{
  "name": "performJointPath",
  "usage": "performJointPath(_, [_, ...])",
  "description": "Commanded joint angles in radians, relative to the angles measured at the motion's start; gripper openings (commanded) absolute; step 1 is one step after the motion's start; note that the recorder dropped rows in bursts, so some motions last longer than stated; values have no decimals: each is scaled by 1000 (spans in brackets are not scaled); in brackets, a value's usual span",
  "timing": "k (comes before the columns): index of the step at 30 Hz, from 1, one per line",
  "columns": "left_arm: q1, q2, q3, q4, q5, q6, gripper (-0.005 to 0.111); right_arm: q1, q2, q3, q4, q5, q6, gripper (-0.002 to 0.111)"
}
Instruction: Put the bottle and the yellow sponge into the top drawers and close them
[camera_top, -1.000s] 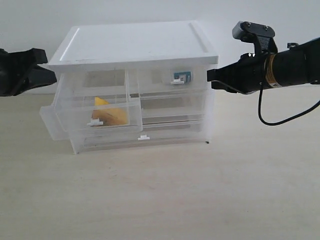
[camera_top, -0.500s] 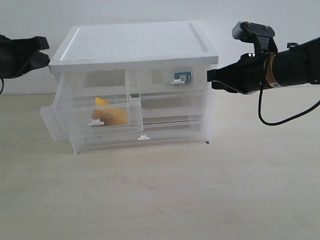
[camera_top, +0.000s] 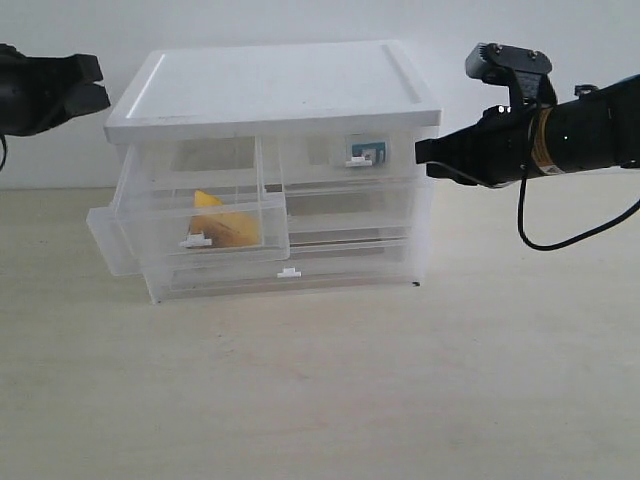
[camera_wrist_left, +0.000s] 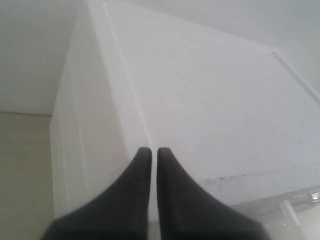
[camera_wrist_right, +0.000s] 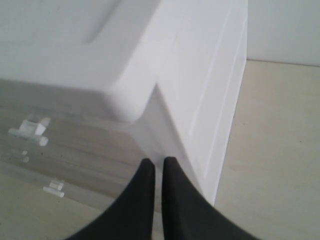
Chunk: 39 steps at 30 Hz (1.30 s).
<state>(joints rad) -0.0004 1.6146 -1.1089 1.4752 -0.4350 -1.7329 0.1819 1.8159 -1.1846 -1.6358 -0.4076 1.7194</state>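
The sponge (camera_top: 222, 226) sits in the left drawer (camera_top: 105, 235), which sticks out near. The bottle (camera_top: 365, 152) is in the shut right drawer (camera_top: 320, 170). My left gripper (camera_wrist_left: 151, 151) and right gripper (camera_wrist_right: 154, 161) are pinched tight, holding nothing. I should push that drawer's front straight back, slowly.

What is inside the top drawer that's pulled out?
The yellow sponge lies inside the open top drawer, seen through its clear front. The white tab handle covers a bit of the sponge; the drawer's rear, under the cabinet top, is hard to make out.
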Motion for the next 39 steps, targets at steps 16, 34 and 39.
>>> performJointPath(16, [-13, -48, 145, -155, -17, 85, 4, 6, -5, -5, -7, -40, 2, 0])
performJointPath(34, [-11, 150, 55, -335, -60, 308, 4, 6, -5, -5, -7, -27, 1, 0])
performJointPath(39, [-11, 53, 78, -244, -66, 236, 4, 6, -5, -5, 2, -5, -3, 0])
